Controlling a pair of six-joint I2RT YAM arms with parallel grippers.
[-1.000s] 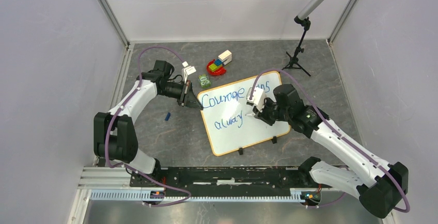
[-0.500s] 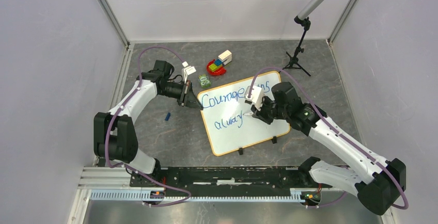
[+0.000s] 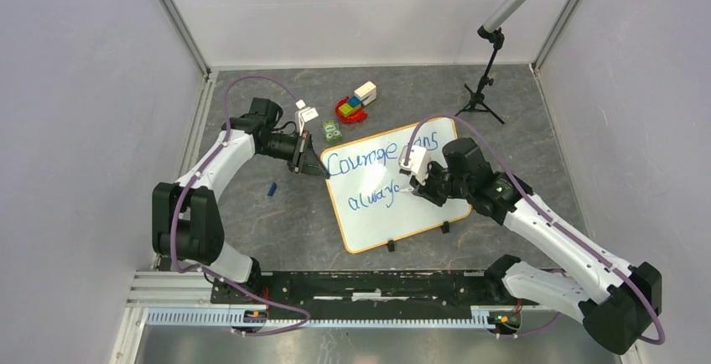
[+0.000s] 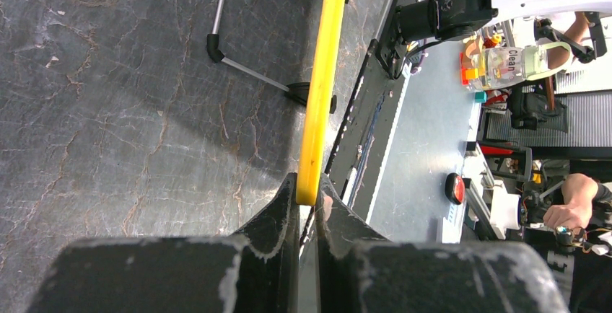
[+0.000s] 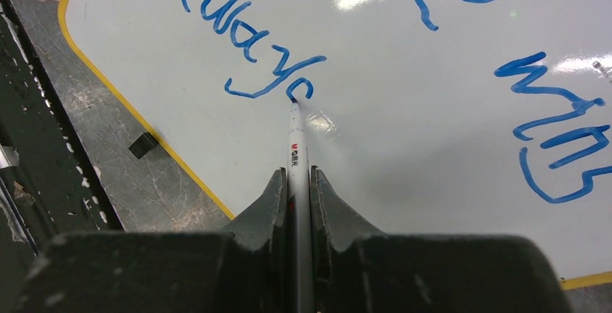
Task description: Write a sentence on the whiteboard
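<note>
Ink is what has changed: in the overhead view the lower line, which read "alway" a second ago, now ends in a fresh open curve, the start of its last letter. The board [image 3: 394, 223] lies tilted at centre frame on the dark table [image 3: 251, 213]. The sentence [image 3: 362, 163] runs in blue across its upper half, with "Courage" at upper left and "wins" at upper right, partly hidden from above. The right gripper [image 5: 297, 177] is clamped on a white marker [image 5: 296, 147], whose tip touches the board at the end of that new curve, just above the middle of the wrist view. The left gripper [image 4: 307, 187] is pinched on the board's yellow rim [image 4: 322, 75] at its left corner, bracing it, and has not shifted. The right one has edged only slightly along the line. I judge the sentence nearly done: the final "s" needs its lower hook, then the tip can lift. The risk is a smear if the marker drags or the board slips.
</note>
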